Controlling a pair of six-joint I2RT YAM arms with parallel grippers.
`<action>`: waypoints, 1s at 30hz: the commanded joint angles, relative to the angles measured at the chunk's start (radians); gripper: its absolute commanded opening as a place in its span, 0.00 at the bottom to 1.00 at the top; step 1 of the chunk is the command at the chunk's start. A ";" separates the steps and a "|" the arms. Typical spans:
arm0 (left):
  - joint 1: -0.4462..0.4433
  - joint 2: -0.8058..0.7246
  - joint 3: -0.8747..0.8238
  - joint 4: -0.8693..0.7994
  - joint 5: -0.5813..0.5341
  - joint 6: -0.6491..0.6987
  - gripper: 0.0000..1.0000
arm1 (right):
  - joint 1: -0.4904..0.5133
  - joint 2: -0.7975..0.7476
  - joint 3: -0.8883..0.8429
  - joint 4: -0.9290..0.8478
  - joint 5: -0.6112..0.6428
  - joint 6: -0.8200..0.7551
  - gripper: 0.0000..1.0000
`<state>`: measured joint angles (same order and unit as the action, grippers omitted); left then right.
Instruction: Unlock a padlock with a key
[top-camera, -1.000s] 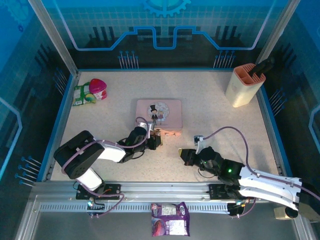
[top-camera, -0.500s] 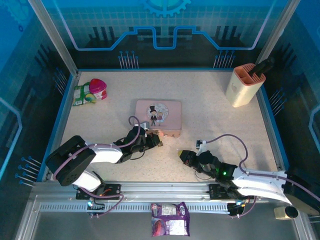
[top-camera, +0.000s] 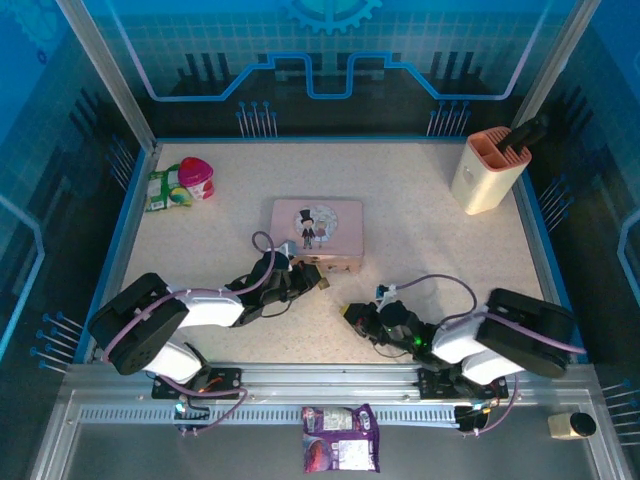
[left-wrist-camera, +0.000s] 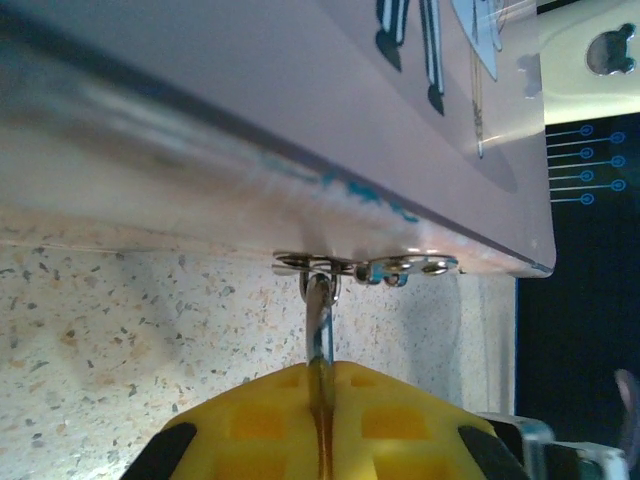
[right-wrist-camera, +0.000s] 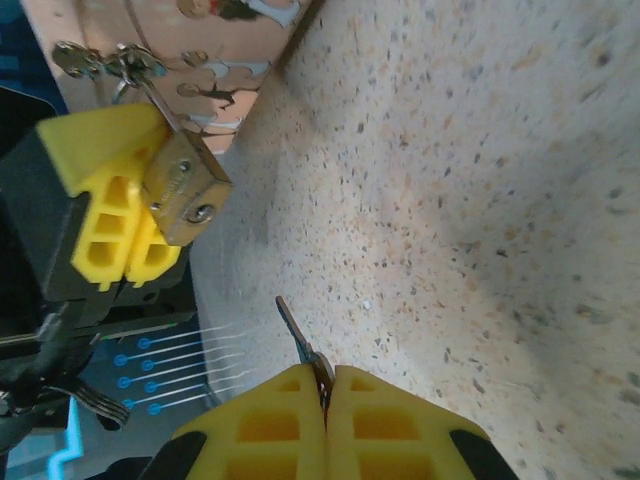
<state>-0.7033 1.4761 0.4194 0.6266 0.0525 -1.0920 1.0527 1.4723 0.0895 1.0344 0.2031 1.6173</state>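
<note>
The small brass padlock (right-wrist-camera: 185, 190) hangs by its thin silver shackle (left-wrist-camera: 320, 315) from the hasp (left-wrist-camera: 365, 266) on the front of the pink tin (top-camera: 318, 228). My left gripper (left-wrist-camera: 322, 368) is shut on the shackle of the padlock, whose keyhole end faces my right gripper in the right wrist view. In the top view the left gripper (top-camera: 308, 281) sits just in front of the tin. My right gripper (right-wrist-camera: 325, 375) is shut on a dark key (right-wrist-camera: 297, 335), whose blade points toward the padlock with a gap between them. From above, the right gripper (top-camera: 352, 313) lies low on the table, right of the padlock.
A beige knife block (top-camera: 490, 170) stands at the back right. Pink and green packets (top-camera: 180, 183) lie at the back left. A purple packet (top-camera: 340, 450) rests on the front rail. Speckled tabletop (top-camera: 440, 250) lies open right of the tin.
My right gripper has come down and left with the key, closer to the padlock, its arm folding in. The left gripper has risen slightly and keeps its hold on the padlock.
</note>
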 joint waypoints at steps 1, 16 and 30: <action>-0.003 -0.045 -0.001 0.142 0.034 -0.024 0.00 | 0.001 0.145 0.025 0.309 -0.034 0.080 0.00; -0.004 -0.040 -0.029 0.194 0.025 -0.060 0.00 | -0.006 0.221 0.021 0.389 -0.008 0.124 0.00; -0.011 -0.036 -0.037 0.232 0.027 -0.086 0.00 | -0.036 0.212 0.023 0.389 -0.031 0.163 0.00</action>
<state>-0.7048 1.4761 0.3866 0.7242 0.0502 -1.1740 1.0264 1.6962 0.1177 1.3903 0.1734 1.7699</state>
